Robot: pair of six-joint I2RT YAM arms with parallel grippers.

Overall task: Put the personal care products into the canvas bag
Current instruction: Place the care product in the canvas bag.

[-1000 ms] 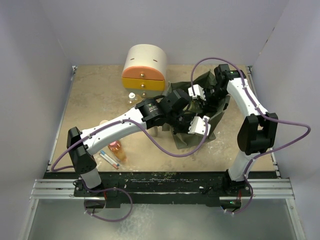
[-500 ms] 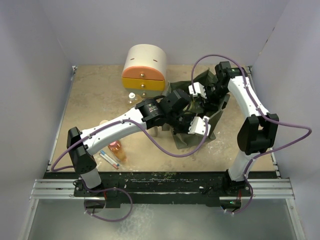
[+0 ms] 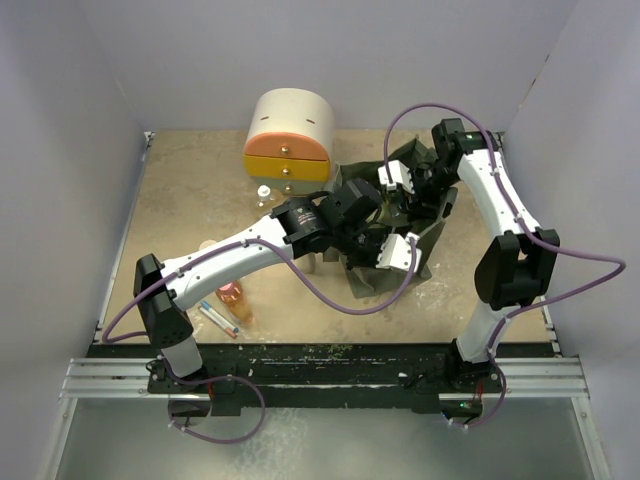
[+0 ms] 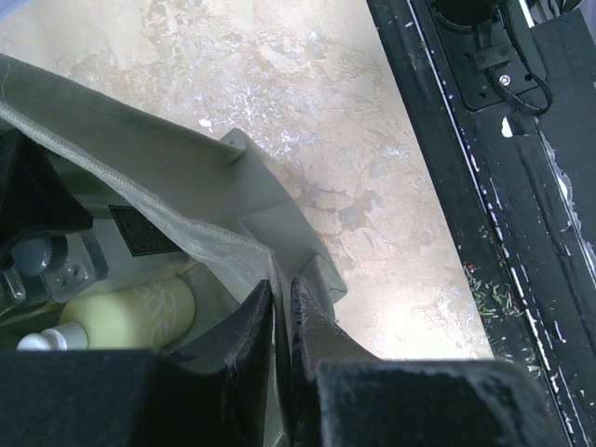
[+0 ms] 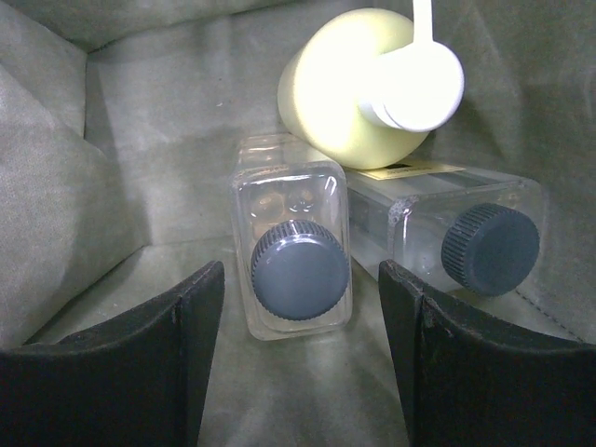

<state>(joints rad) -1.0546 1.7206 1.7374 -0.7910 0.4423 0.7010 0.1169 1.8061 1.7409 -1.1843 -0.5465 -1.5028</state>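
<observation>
A: Noted: clear square bottle lies inside canvas bag, beside two others. The right claw just spread wider, released.
B: And left claw clenched on bag rim. An orange bottle waits on table, likely next.

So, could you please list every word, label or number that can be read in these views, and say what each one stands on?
None can be read.
The dark label on a clear square black-capped bottle inside the olive-green canvas bag: too blurred.
The faint lettering on the pale green pump bottle: too blurred.
The yellowish label strip in the right wrist view: too small.
</observation>
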